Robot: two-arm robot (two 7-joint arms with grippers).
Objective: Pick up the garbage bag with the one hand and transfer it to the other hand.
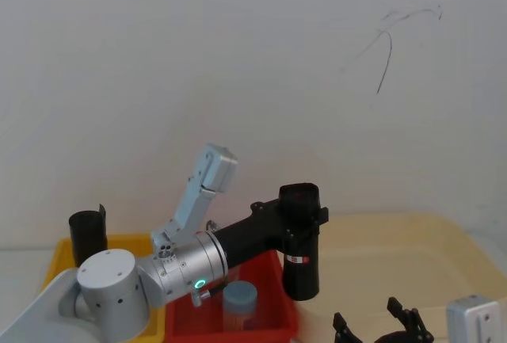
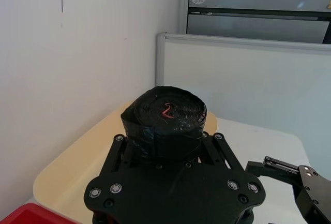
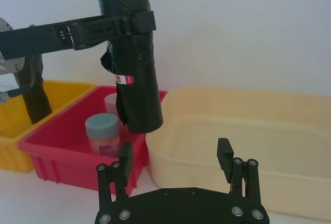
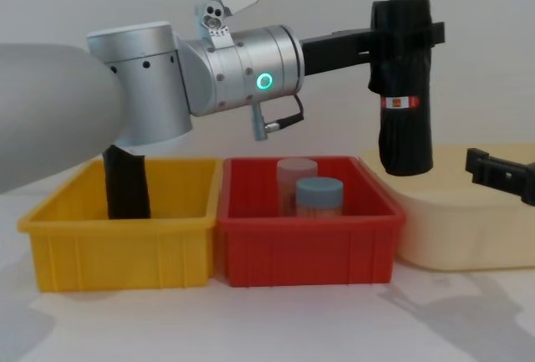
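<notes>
In the left wrist view the left claw [image 2: 165, 149] covers the lower part of the roll of garbage bags [image 2: 164, 113]. The print on its red-and-white label [image 4: 398, 101] is too small to read. The head view's bottom edge cuts off the right claw [image 1: 368, 317]. In the chest view only one of its fingers [image 4: 501, 176] reaches in from the right edge.

The plain black roll [image 4: 127, 185] has its top behind the left arm [image 4: 142, 94] and its foot behind the wall of the yellow bin [image 4: 125, 253]. The red bin [image 4: 305, 253] hides the bottoms of the blue-lidded jar [image 4: 320, 196] and the clear jar [image 4: 296, 170] partly behind it. The cream tub [image 4: 451, 237] runs off the right edge.
</notes>
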